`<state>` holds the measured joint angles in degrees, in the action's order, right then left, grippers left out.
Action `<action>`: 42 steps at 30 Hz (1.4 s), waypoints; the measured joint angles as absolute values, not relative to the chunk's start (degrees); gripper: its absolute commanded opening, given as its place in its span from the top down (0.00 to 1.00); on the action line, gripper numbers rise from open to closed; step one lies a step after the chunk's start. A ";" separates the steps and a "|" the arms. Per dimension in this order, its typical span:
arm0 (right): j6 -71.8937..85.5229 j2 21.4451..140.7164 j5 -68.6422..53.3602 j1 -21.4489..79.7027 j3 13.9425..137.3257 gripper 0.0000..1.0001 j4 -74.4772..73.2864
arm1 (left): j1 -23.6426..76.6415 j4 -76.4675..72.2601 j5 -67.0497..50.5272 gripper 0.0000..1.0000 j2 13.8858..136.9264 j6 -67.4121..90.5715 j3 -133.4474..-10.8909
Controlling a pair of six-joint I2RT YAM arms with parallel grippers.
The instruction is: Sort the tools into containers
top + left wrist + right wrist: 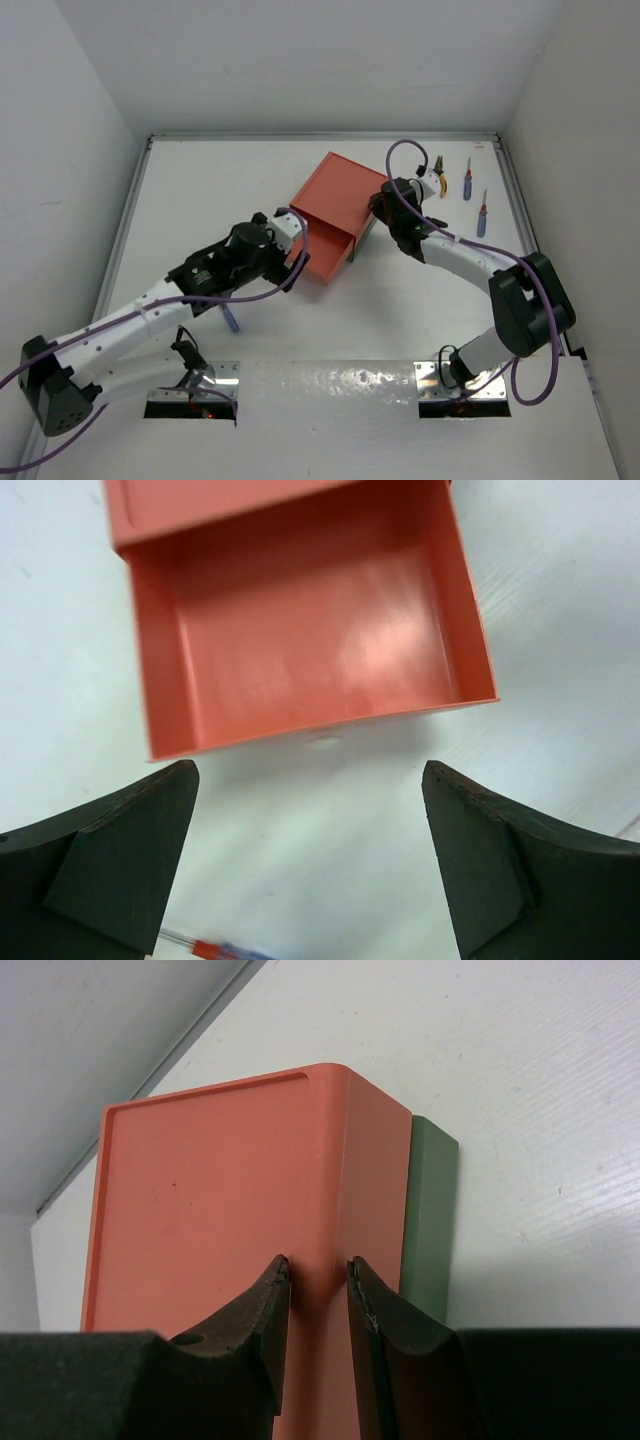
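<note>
The salmon-red box (335,195) sits on the dark green box (430,1220), and its drawer (300,630) is pulled out and empty, white knob (325,742) facing my left gripper. My left gripper (290,240) is open and empty just in front of the drawer. One screwdriver (232,320) lies under my left arm; it also shows in the left wrist view (210,948). Two screwdrivers (467,180) (482,215) and the pliers (438,180) lie at the back right. My right gripper (385,200) rests at the red box's right corner, jaws a narrow gap apart over its edge (335,1210).
White walls enclose the table on the left, back and right. The right arm reaches across in front of the pliers and partly hides them. A metal rail (520,210) runs along the table's right edge.
</note>
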<state>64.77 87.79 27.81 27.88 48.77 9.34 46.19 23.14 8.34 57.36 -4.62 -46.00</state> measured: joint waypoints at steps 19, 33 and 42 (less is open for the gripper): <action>49.04 87.55 25.69 27.90 49.63 0.32 8.40 | 6.17 28.23 -5.80 0.20 77.36 -19.33 -73.87; 42.04 89.06 18.76 27.90 51.55 0.27 9.23 | -13.89 47.44 -7.11 0.30 77.25 -40.45 -57.25; 37.87 89.12 13.87 27.90 54.41 0.26 4.03 | -13.87 41.50 -3.27 0.40 75.18 -43.66 -46.59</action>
